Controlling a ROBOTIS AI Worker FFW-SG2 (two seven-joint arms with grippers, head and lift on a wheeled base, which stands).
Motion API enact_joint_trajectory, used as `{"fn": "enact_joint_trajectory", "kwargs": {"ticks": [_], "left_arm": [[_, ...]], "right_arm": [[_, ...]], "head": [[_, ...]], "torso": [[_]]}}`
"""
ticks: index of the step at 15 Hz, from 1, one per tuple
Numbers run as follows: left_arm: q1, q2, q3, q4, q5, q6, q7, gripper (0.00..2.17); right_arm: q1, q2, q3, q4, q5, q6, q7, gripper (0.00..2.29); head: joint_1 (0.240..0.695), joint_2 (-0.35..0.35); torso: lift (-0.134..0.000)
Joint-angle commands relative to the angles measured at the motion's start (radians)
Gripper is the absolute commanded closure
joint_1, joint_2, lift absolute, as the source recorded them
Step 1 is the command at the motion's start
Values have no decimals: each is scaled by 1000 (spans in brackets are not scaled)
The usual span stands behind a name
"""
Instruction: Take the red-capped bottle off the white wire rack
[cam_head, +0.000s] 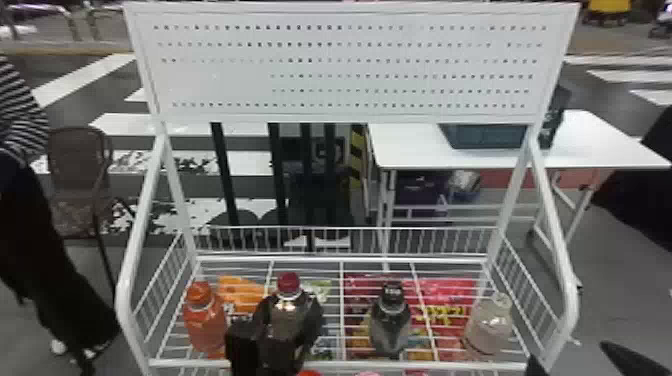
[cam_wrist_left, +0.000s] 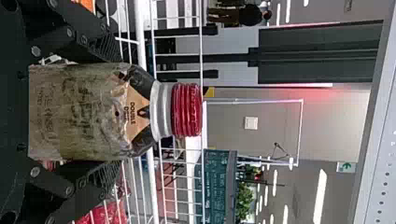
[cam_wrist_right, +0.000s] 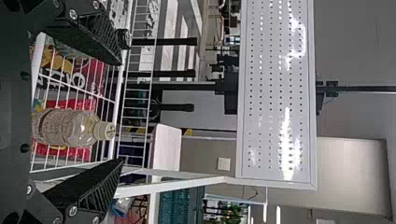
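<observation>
Left gripper (cam_head: 243, 345) grasping red-capped bottle (cam_head: 289, 311) at white wire rack (cam_head: 425, 364), left wrist view revealing tan label triangle (cam_wrist_left: 135, 119) — right gripper (cam_head: 567, 351) holding fingers apart.

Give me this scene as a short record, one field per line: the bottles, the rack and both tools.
Task bottle: red-capped bottle, upright
Left tool: left gripper, shut on that bottle
Right tool: right gripper, open, near the rack's right front corner
Rack: white wire rack
Other bottles, left to right: orange bottle, black-capped bottle, clear bottle
Lifted clear: cannot tell
</observation>
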Motion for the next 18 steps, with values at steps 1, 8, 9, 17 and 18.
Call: {"fn": "enact_joint_trajectory", "kwargs": {"ticks": [1,8,9,17,18], "left_arm": [[14,3,5,-29,9,12,-19,2145],[211,57,112,-500,12,227,-19,2145],[261,71,157,-595,18,246,-20,2145],[562,111,549,-943,169,420,-108,2145],[584,111,577,-958,179,430,-126,2145]], "right_arm": [[-10,1,0,0,0,11,0,151],[-48,1,15,5,18,60,0,151],[-54,1,23,5,24,63,0,151],[-96,1,87,28,77,88,-2,151],[-97,1,95,28,83,88,-2,151]], "head": [[499,0],[499,0],[499,0],[499,0],[499,0]], "torso": [[0],[0],[0],[0],[0]]}}
